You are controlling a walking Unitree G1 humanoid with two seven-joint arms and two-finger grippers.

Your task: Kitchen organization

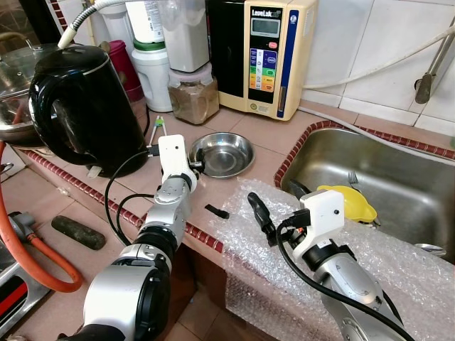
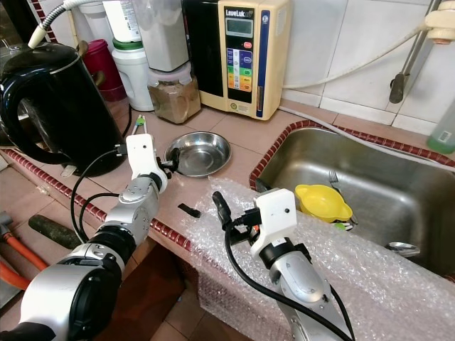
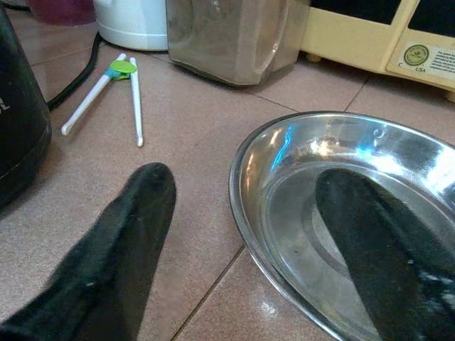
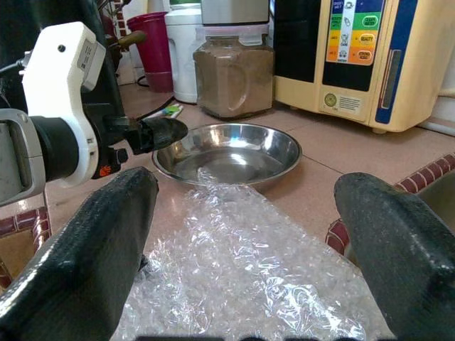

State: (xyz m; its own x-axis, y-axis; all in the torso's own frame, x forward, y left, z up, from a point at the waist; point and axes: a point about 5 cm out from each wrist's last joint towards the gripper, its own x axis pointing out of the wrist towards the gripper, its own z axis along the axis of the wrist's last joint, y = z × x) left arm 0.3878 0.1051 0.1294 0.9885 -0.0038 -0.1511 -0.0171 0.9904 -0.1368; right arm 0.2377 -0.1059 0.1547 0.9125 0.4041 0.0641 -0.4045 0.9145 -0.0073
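On brown tiled counter (image 1: 263, 135), at ten o'clock from steel sink (image 1: 398, 206): shallow round stainless-steel bowl (image 1: 222, 154), upright, apparently empty. Left gripper (image 3: 245, 234) at bowl's near-left rim, fingers spread wide, one black finger (image 3: 384, 249) over the inside, the other (image 3: 121, 241) outside on the tile; straddling the rim, not yet closed, contact hard to judge. Right gripper (image 4: 245, 234) low over crumpled clear bubble wrap (image 1: 341, 249) at five o'clock from bowl, fingers parted, holding nothing. Behind, at twelve o'clock: square clear jar of brown powder (image 1: 193, 96) and cream-coloured water ionizer with coloured buttons (image 1: 266, 53); at nine o'clock, glossy black electric kettle (image 1: 78, 106). White chopsticks with green clip (image 3: 114, 92) loose beside kettle. Yellow plastic bowl (image 1: 352, 202) and fork (image 1: 353, 179) lying in sink. Judged early: bowl about to be gripped, nothing visibly put away, loose items left to sort.
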